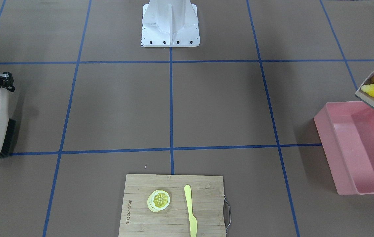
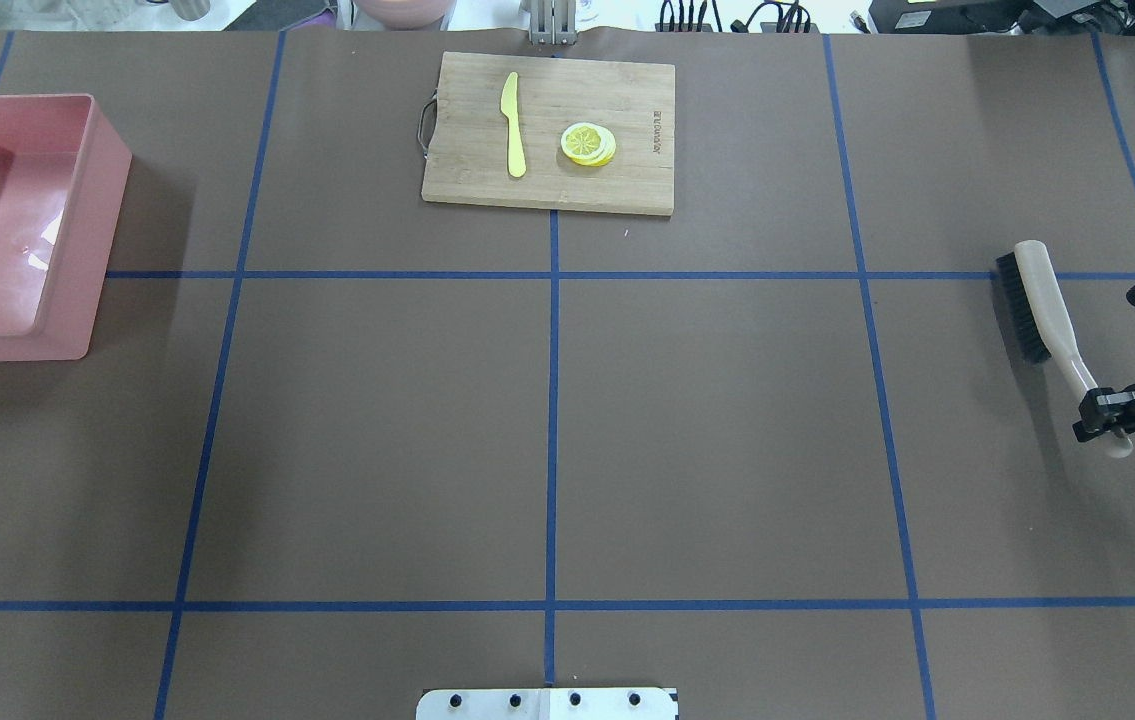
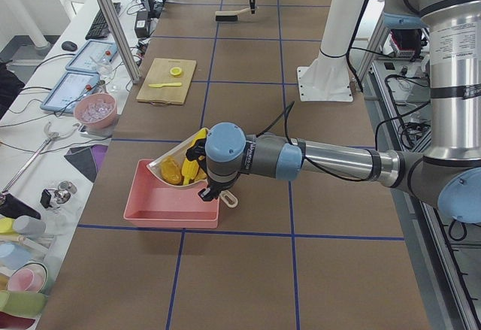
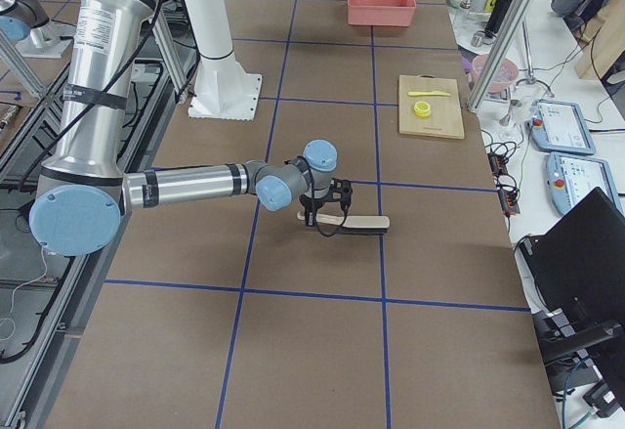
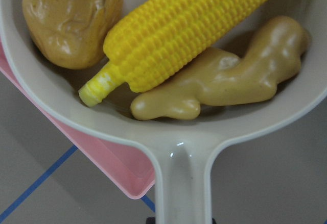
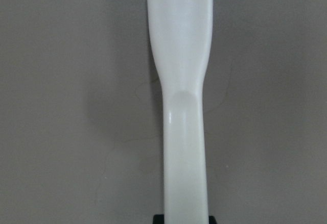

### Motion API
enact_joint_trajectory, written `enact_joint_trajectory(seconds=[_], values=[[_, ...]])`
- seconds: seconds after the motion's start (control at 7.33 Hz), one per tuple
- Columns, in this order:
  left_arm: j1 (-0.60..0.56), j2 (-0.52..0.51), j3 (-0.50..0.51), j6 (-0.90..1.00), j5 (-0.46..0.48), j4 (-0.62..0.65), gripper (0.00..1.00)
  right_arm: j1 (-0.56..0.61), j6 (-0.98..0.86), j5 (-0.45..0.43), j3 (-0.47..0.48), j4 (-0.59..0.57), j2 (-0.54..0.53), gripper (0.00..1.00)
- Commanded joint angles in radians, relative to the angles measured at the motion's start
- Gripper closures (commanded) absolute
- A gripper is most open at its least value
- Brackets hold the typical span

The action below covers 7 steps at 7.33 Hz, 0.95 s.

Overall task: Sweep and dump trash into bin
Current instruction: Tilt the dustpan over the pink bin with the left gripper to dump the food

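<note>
Left gripper [image 3: 218, 192] clamps beige dustpan [image 5: 184, 157], knobbly trash [image 5: 189, 35] inside; right gripper [image 2: 1107, 412] clamps bristled brush [image 2: 1052, 320].

Looking down on the bench [image 2: 727, 450] from behind the robot [image 1: 170, 24] and opposite, both catching the bin [image 2: 87, 250] and cutting board [image 2: 547, 190]; watching lengthwise from either end; peering close from the wrists at dustpan [image 5: 184, 173] and brush [image 6: 181, 55].

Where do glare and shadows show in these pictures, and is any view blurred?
Overhead view: white glare on the bin floor. Left wrist view: small highlights on the ginger and the dustpan handle; the table beneath looks soft. Right wrist view: the brush handle is nearly washed out, faint shadow to its left.
</note>
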Motion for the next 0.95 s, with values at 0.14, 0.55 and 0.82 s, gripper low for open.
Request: enact_joint_trajectory(seconds=[0.14, 0.55, 0.82], values=[[-0.011, 0.006, 0.025, 0.048, 0.168, 0.023, 1.00, 0.002, 0.000, 0.000, -0.023, 0.000, 0.023, 1.00], [0.013, 0.003, 0.043, 0.082, 0.224, 0.055, 1.00, 0.002, 0.000, 0.001, -0.025, -0.001, 0.023, 0.91], [0.018, -0.036, 0.030, 0.180, 0.242, 0.156, 1.00, 0.002, 0.000, 0.001, -0.025, -0.003, 0.023, 0.44]])
